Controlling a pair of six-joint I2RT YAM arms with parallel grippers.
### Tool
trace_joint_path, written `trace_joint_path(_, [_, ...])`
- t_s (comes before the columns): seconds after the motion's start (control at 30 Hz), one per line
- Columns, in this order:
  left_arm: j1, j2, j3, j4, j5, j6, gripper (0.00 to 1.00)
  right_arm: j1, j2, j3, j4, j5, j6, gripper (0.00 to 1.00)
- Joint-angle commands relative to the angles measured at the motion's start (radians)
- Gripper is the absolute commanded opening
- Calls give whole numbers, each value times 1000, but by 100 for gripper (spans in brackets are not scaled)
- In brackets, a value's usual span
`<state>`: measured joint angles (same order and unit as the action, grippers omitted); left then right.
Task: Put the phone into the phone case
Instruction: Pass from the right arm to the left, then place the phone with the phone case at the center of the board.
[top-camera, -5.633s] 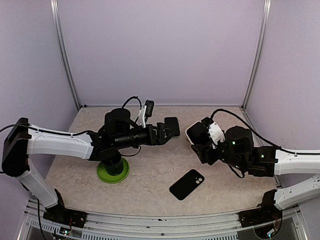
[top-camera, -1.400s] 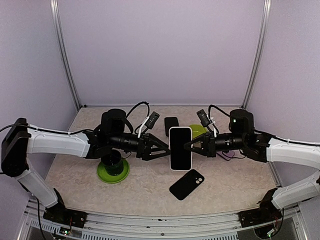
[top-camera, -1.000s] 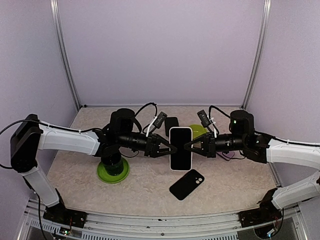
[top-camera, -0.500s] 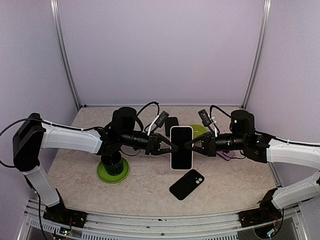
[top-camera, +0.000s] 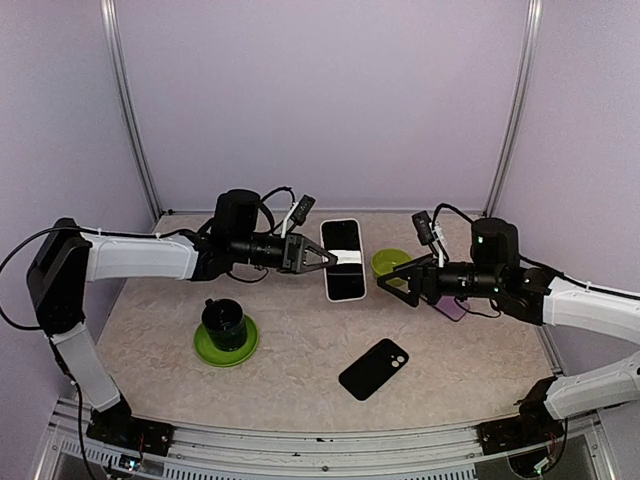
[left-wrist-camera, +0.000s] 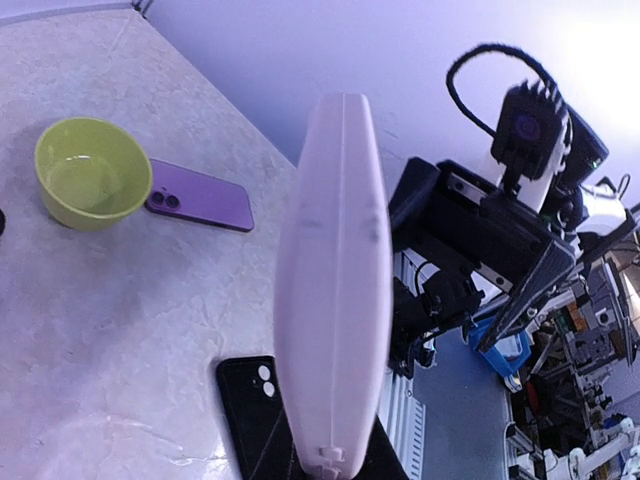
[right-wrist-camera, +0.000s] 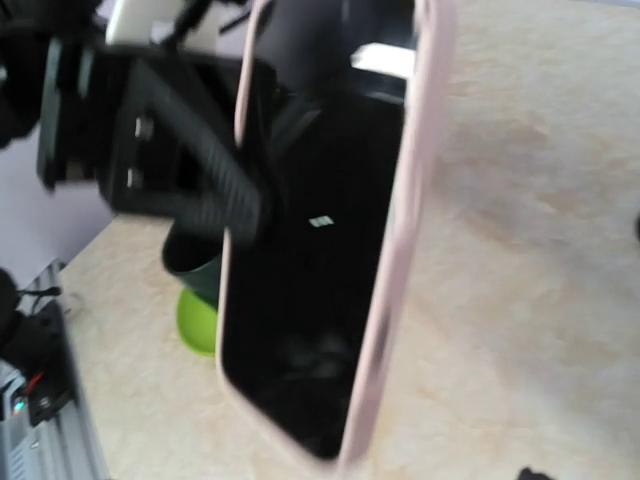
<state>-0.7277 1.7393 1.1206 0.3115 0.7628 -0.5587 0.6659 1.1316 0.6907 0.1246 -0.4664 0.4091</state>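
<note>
Top view: L pincer (top-camera: 328, 258) was clenched on the phone (top-camera: 346, 282), gripping its edge on the side away from the green bowl (top-camera: 390, 263). Phone was held up off the bench (top-camera: 300, 345), just beside the bowl on the L arm's side, dark screen facing up and toward the camera, pale pinkish rim all round; couldn't tell if that rim was a case. L wrist view had the phone edge-on, pale side only. R pincer (top-camera: 392, 287) sat just near-side of the bowl, jaws spread wide w/ nothing btwn them, clear of the phone w/ a gap. Black case-shaped piece (top-camera: 374, 368) w/ camera cut-out lay flat on the bench, well nearer the arm bases than the bowl; case or handset, couldn't tell. Purple phone (top-camera: 452, 308) lay flat near the bowl on the R arm's side, partly under that arm. Black cup (top-camera: 224, 320) stood on a green saucer (top-camera: 226, 349), well apart from the bowl, under the L arm.
</note>
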Motion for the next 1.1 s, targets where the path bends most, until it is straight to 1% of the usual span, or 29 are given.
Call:
trace_joint_path(0.0, [66,18,119,-76,12,-6,0,-18,-35,-6,-56,72,-28,84])
trace_joint_path(0.17, [157,70,225,-227,23,32,0,-21,-42,-13,-75,85,-36,85])
trace_joint_path(0.33, [238,160,336,-379,30,91,0,-19,-65,-27,-87,96,-49,85])
trace_joint_path(0.43, [281,220,400,-436,46,108,0,-21,-82,-42,-91,99,-54,85])
trace_joint_path(0.73, [369,424,658,-660,86,209,0,-22,-109,-55,-115,102,-61,85])
trace_joint_path(0.93, [394,550,795,-738,107,241,0,-22,-109,-62,-111,107,-48,85])
trace_joint_path(1.07, [396,611,821,-736,118,250,0,-22,-103,-62,-112,112,-41,85])
